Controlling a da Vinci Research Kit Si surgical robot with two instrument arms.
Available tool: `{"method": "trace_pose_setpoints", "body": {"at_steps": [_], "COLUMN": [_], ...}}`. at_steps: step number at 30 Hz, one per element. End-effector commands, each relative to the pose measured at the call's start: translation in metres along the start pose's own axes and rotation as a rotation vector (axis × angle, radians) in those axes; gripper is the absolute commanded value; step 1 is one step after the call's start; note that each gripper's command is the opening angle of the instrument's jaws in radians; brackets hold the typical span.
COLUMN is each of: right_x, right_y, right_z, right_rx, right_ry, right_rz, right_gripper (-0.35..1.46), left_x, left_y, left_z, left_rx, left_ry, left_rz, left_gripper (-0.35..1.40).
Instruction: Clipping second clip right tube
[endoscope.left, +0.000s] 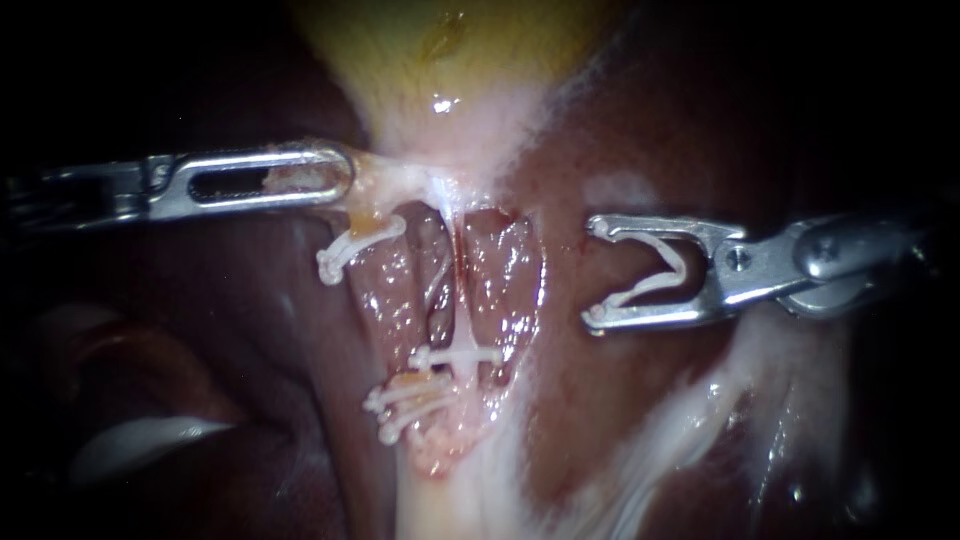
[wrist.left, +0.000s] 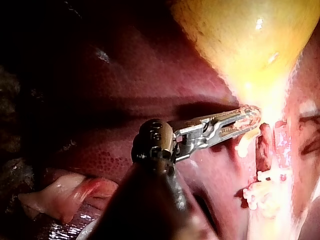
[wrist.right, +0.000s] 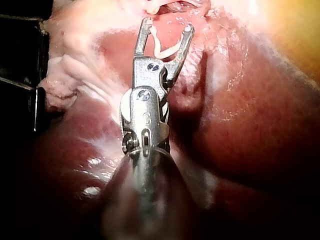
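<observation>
The right tube (endoscope.left: 452, 290) shows in the endoscope view as a thin pale strand running down the middle of the opened, glistening tissue. A seated clip (endoscope.left: 455, 355) crosses its lower end, and above that clip the strand is bare.

The loaded clip (endoscope.left: 660, 272) (white, bent in an open V) is well apart from the tube, off to the view's right, carried by the right instrument (endoscope.left: 597, 272). That instrument's tool stands wide, its two jaws spread, yet it is clamped on the loaded clip, with each jaw tip touching one end of it. The tool lies over the liver (endoscope.left: 640, 420); whether it touches the surface cannot be told. In the right wrist view the dissected area lies just ahead of the jaw tips.

The left instrument (endoscope.left: 338, 175) comes in level from the left. Its tool is closed on pale tissue (endoscope.left: 400, 180) at the foot of the yellow gallbladder (endoscope.left: 430, 50), just above the top of the tube. Under that tool hangs an upper clip (endoscope.left: 352, 248). Lower down, beside the seated clip, two lower clips (endoscope.left: 400, 402) sit close together.
</observation>
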Motion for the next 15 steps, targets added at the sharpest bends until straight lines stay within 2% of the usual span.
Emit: {"method": "trace_pose_setpoints", "body": {"at_steps": [1, 9, 15], "right_x": [-0.0002, -0.0022, -0.0033], "right_y": [0.0, -0.0006, -0.0001], "right_z": [0.0005, 0.0056, 0.0082], "right_rx": [-0.001, 0.002, -0.009], "right_ry": [0.003, 0.018, 0.022], "right_rz": [0.015, 0.192, 0.269], "right_gripper": [0.5, 0.5, 0.5], "left_x": [0.0, 0.0001, 0.0003], "left_y": [-0.0001, -0.0006, -0.0008], "left_z": [0.0, 0.0002, 0.0003], "left_rx": [-0.002, -0.005, -0.004], "left_ry": [0.0, -0.003, -0.002], "left_rz": [0.0, 0.0, 0.0], "left_gripper": [-0.35, -0.35, -0.35]}}
